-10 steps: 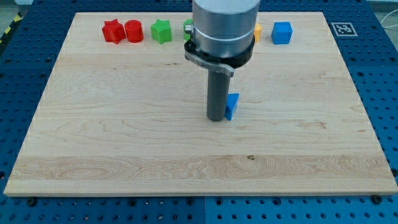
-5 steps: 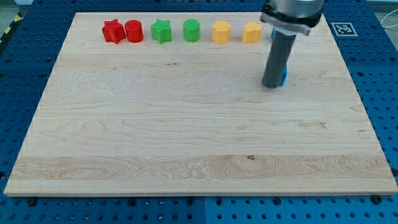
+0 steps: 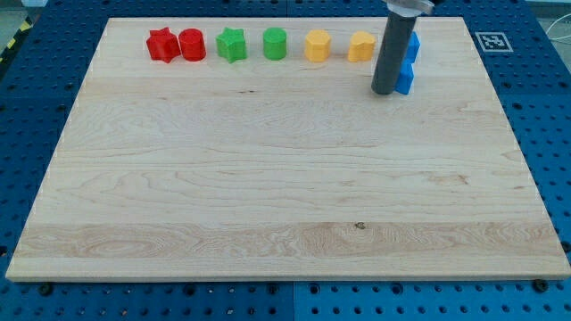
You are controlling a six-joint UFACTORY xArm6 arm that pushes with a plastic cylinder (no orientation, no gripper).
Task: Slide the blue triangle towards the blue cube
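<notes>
The blue triangle [image 3: 406, 78] lies near the view's top right of the wooden board, just below the blue cube [image 3: 413, 44], touching or almost touching it. My dark rod stands upright in front of both and hides their left parts. My tip [image 3: 385, 92] rests on the board right against the left side of the blue triangle.
A row of blocks runs along the view's top edge: a red star [image 3: 161, 44], a red cylinder [image 3: 192, 44], a green star [image 3: 230, 44], a green cylinder [image 3: 274, 43], and two yellow blocks [image 3: 317, 45] [image 3: 360, 45]. A marker tag [image 3: 493, 41] sits at the top right corner.
My tip has moved to the view's upper right, pushing the blue triangle from the board's middle up to the blue cube.
</notes>
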